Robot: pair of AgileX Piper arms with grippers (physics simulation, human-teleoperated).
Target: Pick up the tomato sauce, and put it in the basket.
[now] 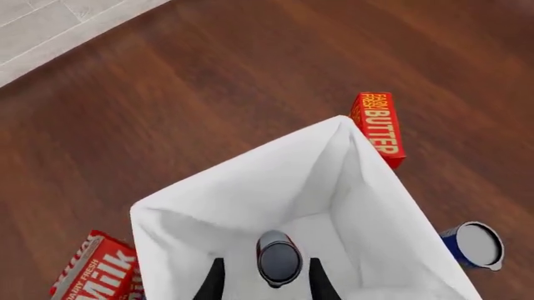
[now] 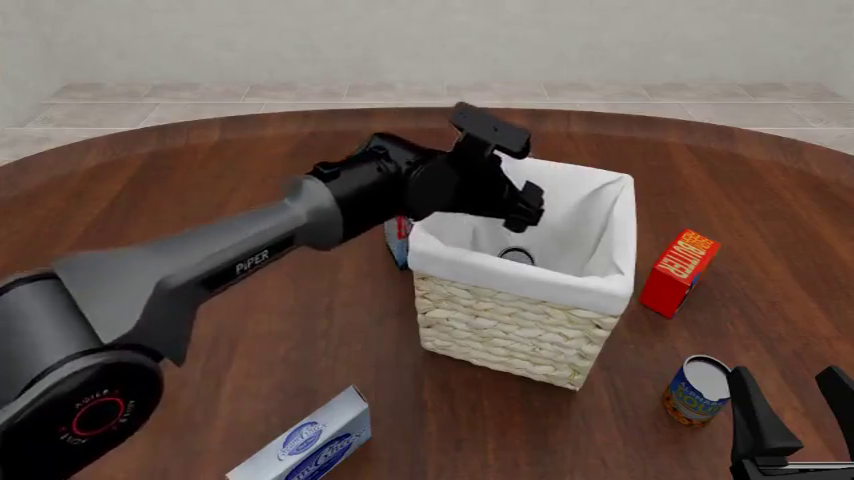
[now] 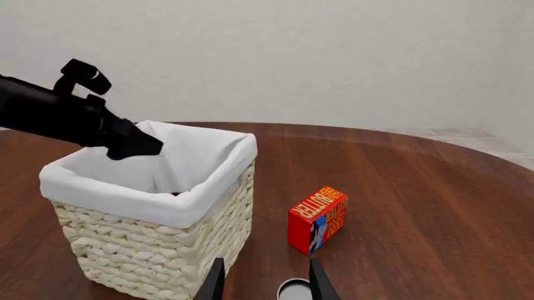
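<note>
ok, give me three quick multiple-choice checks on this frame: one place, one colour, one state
1. Where is the tomato sauce can? A in the right jaws; B inside the basket; C beside the butter box.
2. Butter box colour? A red; B green; C white.
3. The left jaws are: A shut on the can; B shut on the butter box; C open above the basket.
B: the can sits down inside the white lining. A: the box right of the basket is red. C: gaps show either side of the can.

Simulated tabletop test scene: round dark wooden table (image 2: 400, 400), pale tiled floor (image 2: 160, 100), bare wall (image 3: 334, 56), groceries around a wicker basket (image 2: 514, 335).
</note>
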